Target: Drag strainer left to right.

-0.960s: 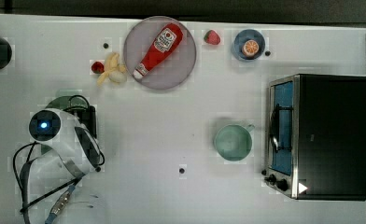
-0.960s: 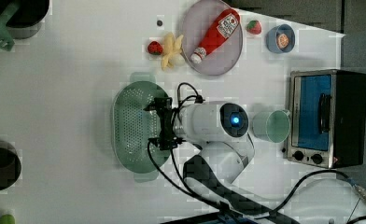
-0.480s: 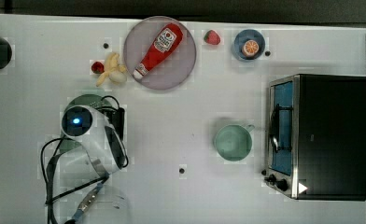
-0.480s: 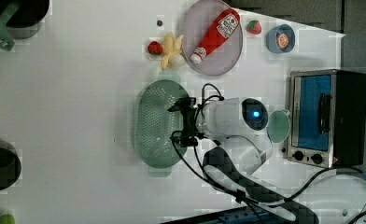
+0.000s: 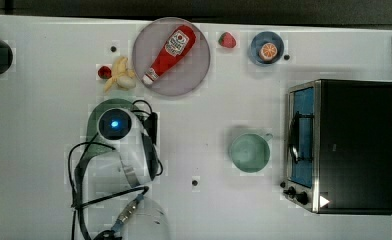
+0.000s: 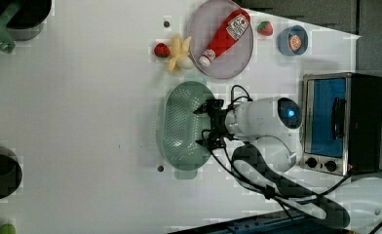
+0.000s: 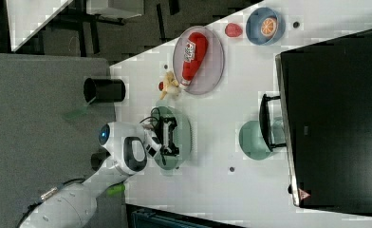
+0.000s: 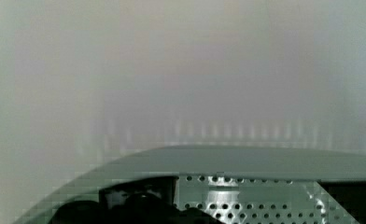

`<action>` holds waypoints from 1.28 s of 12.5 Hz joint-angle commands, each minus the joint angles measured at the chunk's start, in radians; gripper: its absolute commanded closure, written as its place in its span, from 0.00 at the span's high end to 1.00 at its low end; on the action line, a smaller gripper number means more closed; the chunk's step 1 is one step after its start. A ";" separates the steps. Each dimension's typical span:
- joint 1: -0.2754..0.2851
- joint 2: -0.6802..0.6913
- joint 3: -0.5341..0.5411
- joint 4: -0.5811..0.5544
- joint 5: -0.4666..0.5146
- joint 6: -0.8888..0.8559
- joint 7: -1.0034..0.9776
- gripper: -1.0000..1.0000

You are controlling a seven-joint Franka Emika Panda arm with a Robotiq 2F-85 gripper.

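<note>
The pale mint-green strainer (image 6: 181,129) lies on the white table left of the arm in the left view, its holed inside facing up. In the top view the arm (image 5: 129,145) covers most of the strainer (image 5: 95,114). My gripper (image 6: 202,126) reaches down inside the strainer at the rim on the left view's right, open. In the right view the gripper (image 7: 170,136) stands over the strainer (image 7: 184,137). The wrist view has the strainer's rim and holed wall (image 8: 246,196) between two dark fingers (image 8: 139,205).
A round green cup (image 5: 249,152) and a toaster oven (image 5: 339,145) stand to the top view's right. Behind are a plate (image 5: 194,70) with a ketchup bottle (image 5: 170,52), a banana (image 5: 119,76), a strawberry (image 5: 227,40) and a blue bowl (image 5: 256,56).
The arm and the strainer have slid steadily toward the top view's right, and likewise rightward in the left view. The other objects have stayed in place.
</note>
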 commanded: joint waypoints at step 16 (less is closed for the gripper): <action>-0.077 -0.071 -0.276 -0.046 -0.003 0.005 -0.462 1.00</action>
